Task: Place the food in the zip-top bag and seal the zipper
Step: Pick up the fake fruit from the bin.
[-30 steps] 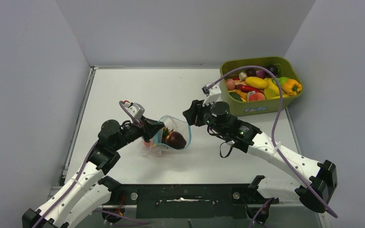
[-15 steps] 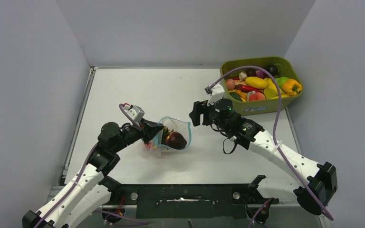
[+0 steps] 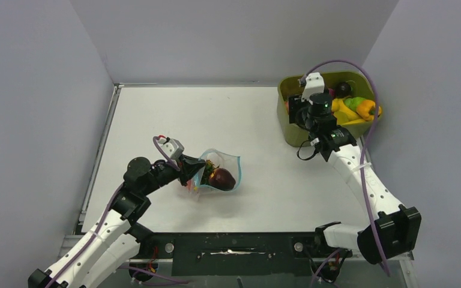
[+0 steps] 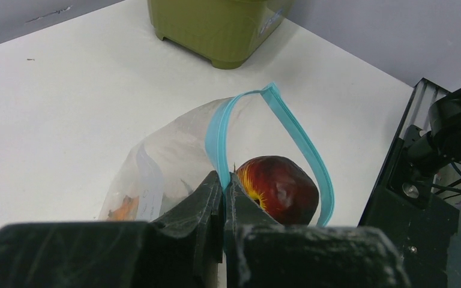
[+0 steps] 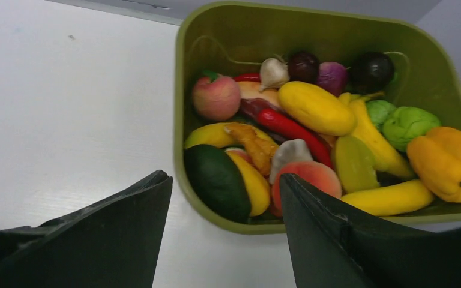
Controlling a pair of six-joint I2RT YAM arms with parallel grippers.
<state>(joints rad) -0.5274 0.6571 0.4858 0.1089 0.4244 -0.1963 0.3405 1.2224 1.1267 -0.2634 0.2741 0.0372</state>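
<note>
Only wrist views tell, left end effector (image 4: 224, 180) clamped on zip-top bag (image 4: 168, 150), right end effector (image 5: 225, 180) wide, empty.

White tabletop (image 3: 216, 114) fills the middle, matte and evenly lit, only soft shadows on it. Pale grey walls box it in on 3 sides: back wall (image 3: 228, 36) at 12 o'clock, left wall (image 3: 36, 108) at 9, right wall (image 3: 432, 90) at 3. A metal strip (image 3: 98, 162) runs along the table's 9 o'clock edge. At 6 o'clock, a black rail (image 3: 246, 243) spans the near edge.
</note>
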